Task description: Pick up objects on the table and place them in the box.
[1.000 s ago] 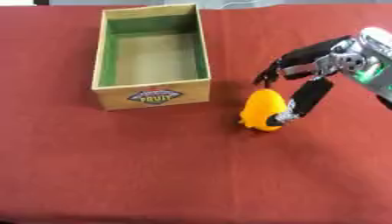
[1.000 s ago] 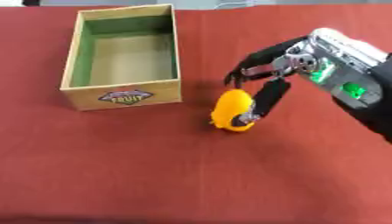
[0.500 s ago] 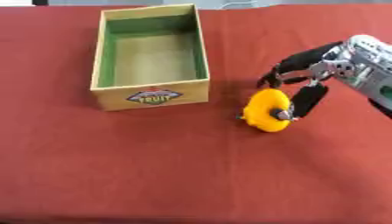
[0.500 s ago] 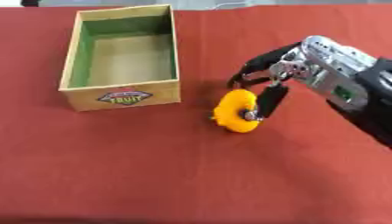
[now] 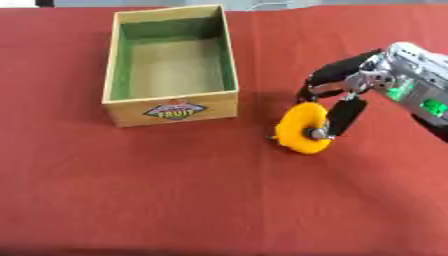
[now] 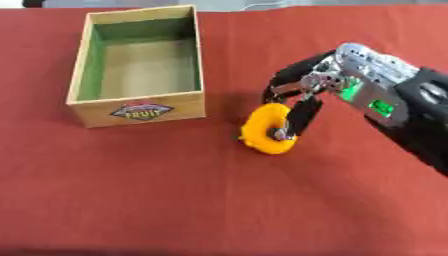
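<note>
1. Box (image 5: 171,102): an open wooden crate with a green-lined interior and a fruit label on its near wall. It stands on the red tablecloth (image 5: 175,200) toward the far left. Nothing is visible inside it, so no object appears to have been delivered.
2. Yellow object (image 5: 298,131): a rounded, ring-like yellow piece, tilted up on edge. It sits just right of the box's near corner and apart from the box. Whether its lower edge touches the cloth or is just clear of it cannot be told.
3. Right hand (image 6: 306,90): enters from the right side. Its dark fingers curl over the top and back of the yellow object, and the thumb (image 5: 343,116) presses against its front face, so the hand holds the object in a pinch.
4. Left hand: not visible in either view.
5. Progress (judgement): the grasp looks made, but the lift, the carry leftward over the box wall and the release are all left to do. No other loose object shows on the cloth.
</note>
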You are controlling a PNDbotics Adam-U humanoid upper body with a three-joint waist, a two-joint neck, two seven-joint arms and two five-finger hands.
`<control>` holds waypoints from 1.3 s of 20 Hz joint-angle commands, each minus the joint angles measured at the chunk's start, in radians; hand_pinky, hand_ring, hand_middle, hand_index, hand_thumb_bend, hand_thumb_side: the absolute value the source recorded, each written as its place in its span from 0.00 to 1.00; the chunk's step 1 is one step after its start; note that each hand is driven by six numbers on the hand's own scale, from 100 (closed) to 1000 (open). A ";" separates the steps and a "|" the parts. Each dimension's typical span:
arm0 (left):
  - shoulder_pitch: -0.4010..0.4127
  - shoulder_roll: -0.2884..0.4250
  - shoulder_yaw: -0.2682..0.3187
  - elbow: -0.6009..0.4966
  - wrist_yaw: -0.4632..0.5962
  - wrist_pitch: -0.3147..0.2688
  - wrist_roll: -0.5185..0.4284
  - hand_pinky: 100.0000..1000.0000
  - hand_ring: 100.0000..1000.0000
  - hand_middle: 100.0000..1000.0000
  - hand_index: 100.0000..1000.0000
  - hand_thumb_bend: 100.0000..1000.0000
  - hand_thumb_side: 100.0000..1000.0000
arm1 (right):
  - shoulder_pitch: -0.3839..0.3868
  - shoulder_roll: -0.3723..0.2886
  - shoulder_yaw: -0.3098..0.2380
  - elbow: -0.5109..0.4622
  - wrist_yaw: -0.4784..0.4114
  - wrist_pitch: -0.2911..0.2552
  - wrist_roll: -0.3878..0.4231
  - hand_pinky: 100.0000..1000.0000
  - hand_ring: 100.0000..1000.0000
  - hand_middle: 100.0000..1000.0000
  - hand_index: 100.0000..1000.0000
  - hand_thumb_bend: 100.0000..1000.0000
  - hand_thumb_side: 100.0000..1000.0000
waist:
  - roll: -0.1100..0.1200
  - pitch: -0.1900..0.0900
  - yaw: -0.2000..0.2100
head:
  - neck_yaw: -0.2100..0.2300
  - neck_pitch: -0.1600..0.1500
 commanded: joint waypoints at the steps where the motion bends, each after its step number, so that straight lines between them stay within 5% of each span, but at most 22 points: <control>1: -0.011 0.017 0.007 -0.019 0.000 0.000 -0.002 0.53 0.56 0.61 0.77 0.00 0.88 | -0.024 -0.023 -0.026 -0.044 -0.005 0.025 -0.040 0.73 0.75 0.43 0.66 0.08 0.36 | -0.002 -0.020 -0.002 | 0.001 -0.007; 5: -0.010 0.017 0.007 -0.019 -0.001 -0.001 -0.004 0.53 0.56 0.61 0.77 0.00 0.87 | -0.024 -0.028 -0.027 -0.055 0.008 0.054 -0.089 0.70 0.72 0.39 0.59 0.01 0.27 | -0.003 -0.022 -0.003 | 0.001 -0.009; 10: -0.010 0.018 0.008 -0.019 -0.002 -0.001 -0.003 0.53 0.56 0.61 0.77 0.00 0.87 | -0.027 -0.028 -0.032 -0.070 -0.004 0.080 -0.148 0.65 0.64 0.32 0.50 0.00 0.00 | -0.004 -0.025 -0.003 | 0.000 -0.009; 18: -0.009 0.017 0.007 -0.019 -0.003 0.000 -0.006 0.53 0.56 0.61 0.77 0.00 0.87 | -0.078 -0.004 -0.072 -0.103 0.001 0.120 -0.247 0.65 0.61 0.31 0.48 0.00 0.01 | -0.003 -0.029 -0.007 | 0.000 -0.008; 26: -0.009 0.015 0.005 -0.019 -0.001 0.002 -0.010 0.53 0.56 0.61 0.77 0.00 0.87 | -0.207 0.109 -0.113 -0.035 0.054 0.141 -0.337 0.66 0.61 0.31 0.49 0.00 0.06 | 0.002 -0.036 -0.001 | -0.009 -0.004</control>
